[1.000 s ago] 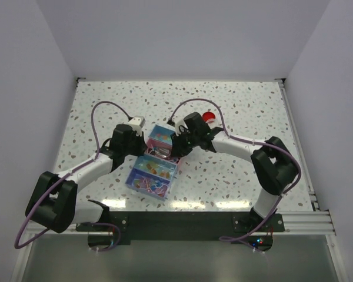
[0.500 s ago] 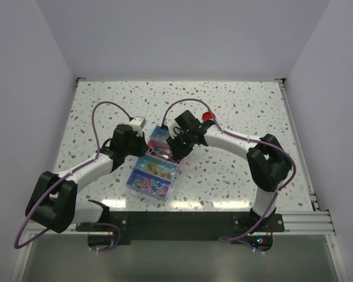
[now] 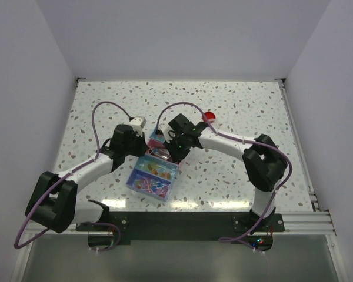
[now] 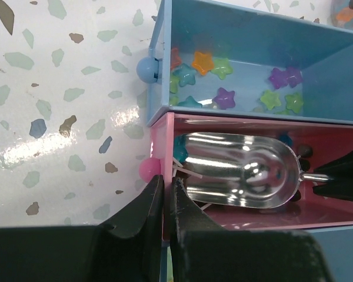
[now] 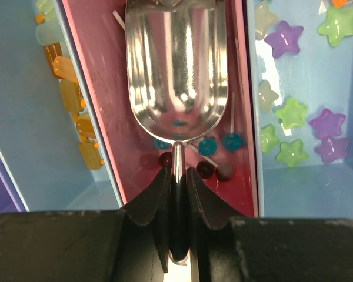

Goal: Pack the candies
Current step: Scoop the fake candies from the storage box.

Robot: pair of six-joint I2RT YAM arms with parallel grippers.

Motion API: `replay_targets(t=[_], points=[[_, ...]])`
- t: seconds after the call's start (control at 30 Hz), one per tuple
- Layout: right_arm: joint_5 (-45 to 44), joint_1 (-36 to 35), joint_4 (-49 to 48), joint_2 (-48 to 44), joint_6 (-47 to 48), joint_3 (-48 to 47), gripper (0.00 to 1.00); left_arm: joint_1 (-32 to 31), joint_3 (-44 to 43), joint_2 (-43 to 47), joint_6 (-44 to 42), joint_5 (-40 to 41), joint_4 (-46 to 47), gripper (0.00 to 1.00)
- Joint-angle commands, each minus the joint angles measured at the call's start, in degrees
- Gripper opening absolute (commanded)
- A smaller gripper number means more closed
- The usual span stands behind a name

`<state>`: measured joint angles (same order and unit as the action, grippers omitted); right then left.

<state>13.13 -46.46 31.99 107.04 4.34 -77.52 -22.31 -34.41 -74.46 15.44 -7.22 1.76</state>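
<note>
Right wrist view: swung left over pink drawer (image 5: 76, 59) during last second. Pinching scoop (image 5: 177, 70) handle tight with right gripper (image 5: 177, 176), bowl down inside drawer, empty, so scooping probably only starting. Candies (image 5: 215, 144) inside drawer at bowl's handle end: teal and dark lollies. Stars (image 5: 291, 111) in blue drawer (image 5: 317, 176) alongside. Clamping drawer's front wall with left gripper (image 4: 163, 188), fingers pressed together. Lolly sticks under bowl might snag.
</note>
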Motion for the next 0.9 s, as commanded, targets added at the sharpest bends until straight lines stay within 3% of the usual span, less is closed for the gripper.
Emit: replay_targets(t=[0.0, 0.27, 0.57, 0.87], points=[[0.41, -0.30, -10.88, -2.19, -0.82, 3.58, 0.00, -0.55, -2.85, 1.68, 1.43, -2.89, 1.50, 0.01], [3.57, 1.10, -20.73, -7.46, -2.75, 10.27, 0.00, -0.55, -3.20, 3.26, 1.78, 1.59, -1.31, 0.00], [4.28, 2.69, -24.08, -12.56, -3.90, 14.85, 0.00, -0.28, -3.64, 4.14, 1.70, 4.94, -3.95, 0.02], [4.01, 3.13, -26.88, -15.46, -5.83, 17.75, 0.00, -0.11, -4.35, 5.55, 1.52, 5.55, -4.83, 0.10]])
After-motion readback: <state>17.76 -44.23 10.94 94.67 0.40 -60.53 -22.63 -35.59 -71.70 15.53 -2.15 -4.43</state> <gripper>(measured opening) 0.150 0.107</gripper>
